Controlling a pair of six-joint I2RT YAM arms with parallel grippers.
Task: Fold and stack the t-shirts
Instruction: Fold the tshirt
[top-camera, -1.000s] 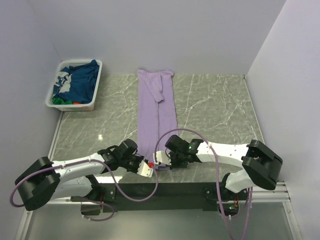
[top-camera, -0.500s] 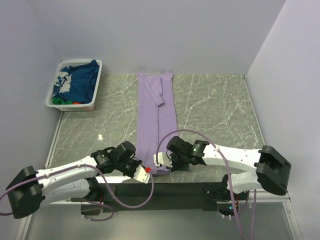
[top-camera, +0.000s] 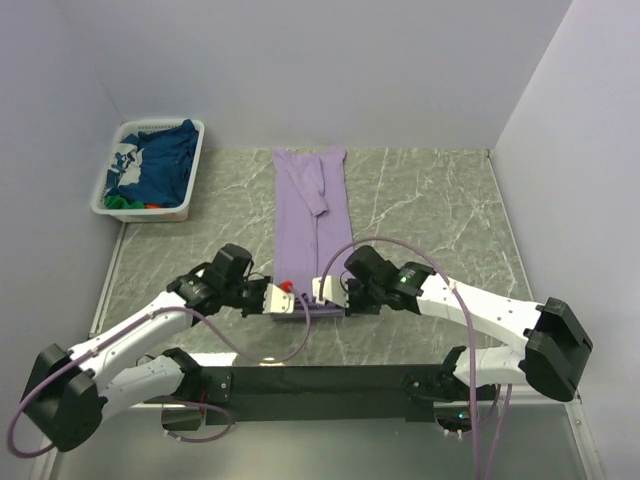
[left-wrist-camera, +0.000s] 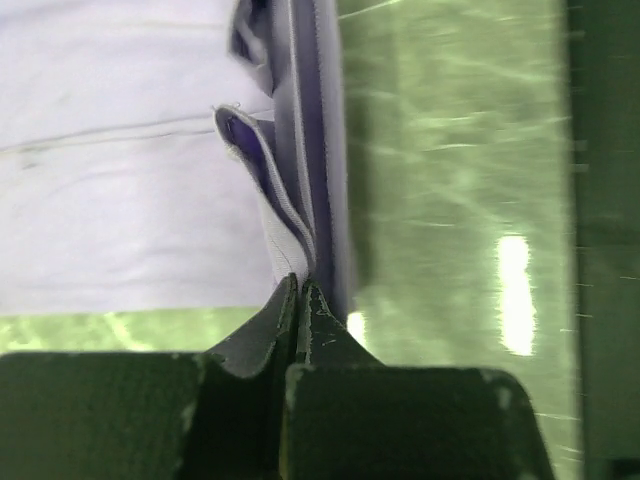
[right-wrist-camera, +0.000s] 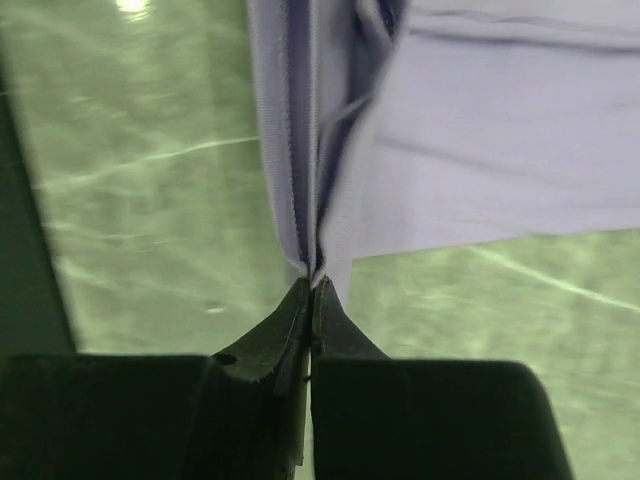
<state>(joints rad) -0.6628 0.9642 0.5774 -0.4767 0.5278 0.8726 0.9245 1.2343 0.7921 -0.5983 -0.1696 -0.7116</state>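
Note:
A lavender t-shirt (top-camera: 312, 215), folded lengthwise into a narrow strip, runs from the back wall toward me on the marble table. My left gripper (top-camera: 283, 298) is shut on the near-left corner of its hem. The right gripper (top-camera: 325, 298) is shut on the near-right corner. The left wrist view shows hem layers (left-wrist-camera: 285, 200) rising from my left gripper's (left-wrist-camera: 300, 285) closed tips. In the right wrist view, bunched lavender cloth (right-wrist-camera: 300, 150) is pinched at my right gripper's (right-wrist-camera: 313, 285) closed tips. More t-shirts lie in a basket: navy with white print (top-camera: 160, 160), green (top-camera: 120, 203) and red (top-camera: 152, 206).
The white slatted basket (top-camera: 160, 125) sits in the back left corner. Walls close the table on the left, back and right. A black rail (top-camera: 330, 380) with the arm bases runs along the near edge.
The left gripper has shut on the hem. Both grippers have moved away from the near edge, carrying the shirt's near end toward the far side.

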